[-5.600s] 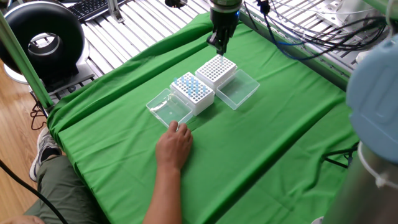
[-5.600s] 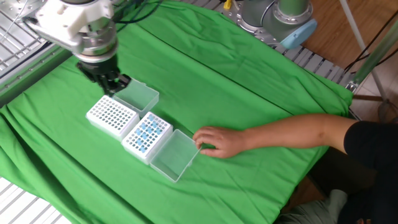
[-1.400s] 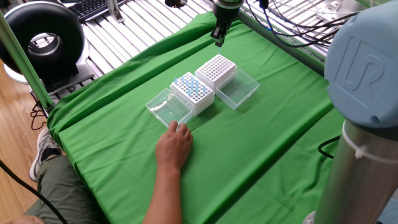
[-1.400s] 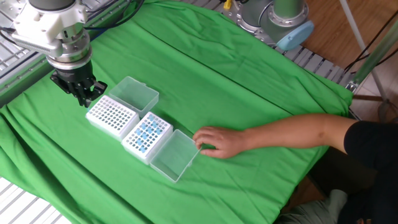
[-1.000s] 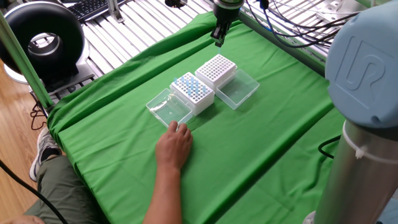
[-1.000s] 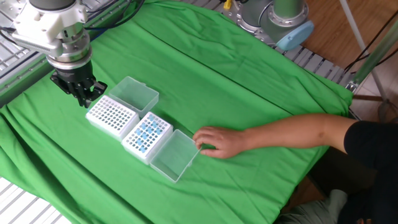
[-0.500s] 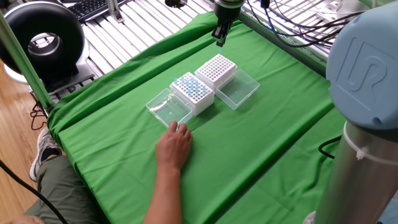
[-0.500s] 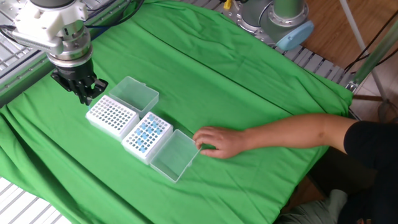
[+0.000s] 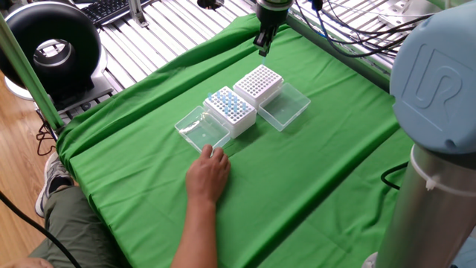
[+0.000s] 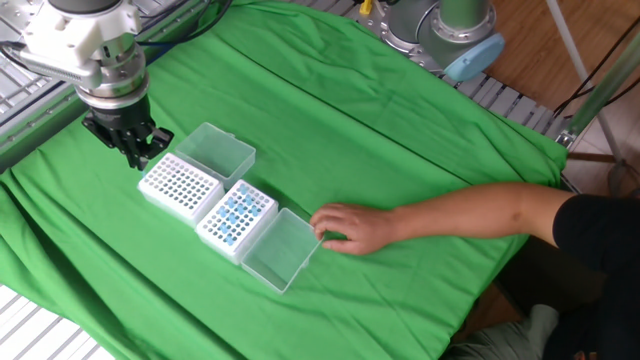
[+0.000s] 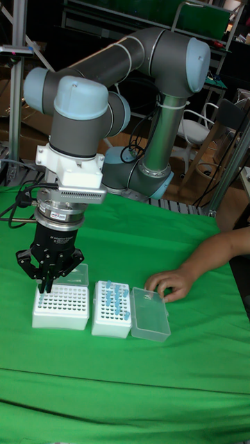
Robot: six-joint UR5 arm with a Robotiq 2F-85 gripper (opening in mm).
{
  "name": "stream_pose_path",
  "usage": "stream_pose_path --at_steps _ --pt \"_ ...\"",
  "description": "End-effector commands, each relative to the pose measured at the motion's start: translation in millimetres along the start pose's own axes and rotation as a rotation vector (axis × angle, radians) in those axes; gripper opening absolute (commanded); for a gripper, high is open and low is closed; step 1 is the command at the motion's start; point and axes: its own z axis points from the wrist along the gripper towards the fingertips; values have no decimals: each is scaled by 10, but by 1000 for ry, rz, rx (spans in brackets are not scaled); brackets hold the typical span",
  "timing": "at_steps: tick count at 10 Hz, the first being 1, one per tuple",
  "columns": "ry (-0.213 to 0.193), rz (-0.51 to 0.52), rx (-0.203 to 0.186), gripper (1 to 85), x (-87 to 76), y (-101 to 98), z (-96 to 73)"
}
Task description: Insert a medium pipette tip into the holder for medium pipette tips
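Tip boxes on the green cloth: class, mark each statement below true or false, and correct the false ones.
1. Two white tip boxes stand side by side. True.
2. The gripper is above the box with blue tips. False: it hangs by the all-white box, at the edge away from the blue one.
3. A person's hand rests on the cloth by a clear lid. True.
4. Both clear lids are shut over their boxes. False: both lie open beside them.
5. The hand touches the gripper. False: both boxes lie between them.
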Motion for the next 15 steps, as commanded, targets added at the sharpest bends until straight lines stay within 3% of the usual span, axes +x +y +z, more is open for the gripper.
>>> stream_pose_path --at_steps 1,5,6,8,11,14,15 --pt "-11 6 -11 10 -11 8 17" --pt "-13 8 -27 10 -18 36 72" --pt "-16 -26 -45 140 -17 78 74" --pt "14 -78 -25 313 80 16 92" --pt "19 -72 -34 377 115 34 97" --pt "58 83 -107 377 180 416 20" --pt "72 126 -107 373 181 577 2"
